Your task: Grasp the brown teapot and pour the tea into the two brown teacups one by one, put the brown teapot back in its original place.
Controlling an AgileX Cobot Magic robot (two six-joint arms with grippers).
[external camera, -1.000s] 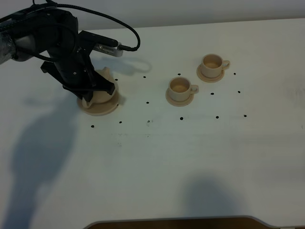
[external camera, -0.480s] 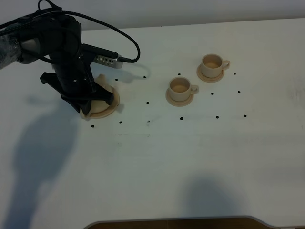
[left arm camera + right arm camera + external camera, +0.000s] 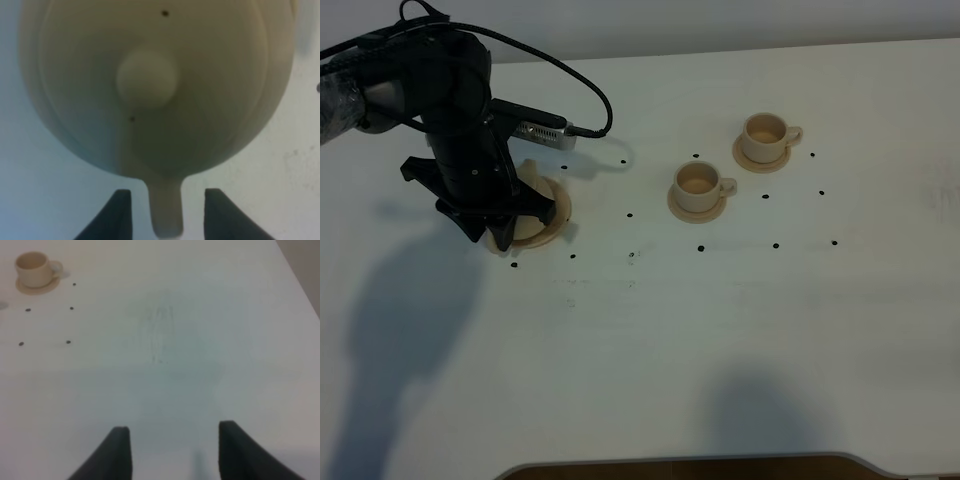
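The brown teapot [image 3: 147, 80] fills the left wrist view from above, with its knobbed lid in the middle and its loop handle [image 3: 166, 210] pointing at the camera. My left gripper [image 3: 167, 194] is open, one finger on each side of the handle with a gap on both sides. In the exterior high view the left arm partly covers the teapot, and the rim of its wide saucer [image 3: 558, 208] shows. The two brown teacups [image 3: 698, 185] [image 3: 765, 133] stand on their small saucers at centre right. My right gripper [image 3: 172, 440] is open and empty over bare table.
The white table [image 3: 650, 320] carries small black dot marks around the saucers. A cable [image 3: 585, 85] runs from the left arm over the table's back left. One teacup [image 3: 34, 269] shows far off in the right wrist view.
The left arm has moved toward the table's front over the teapot, which now partly hides beneath it. The teapot stays on its saucer. The cups have not moved.
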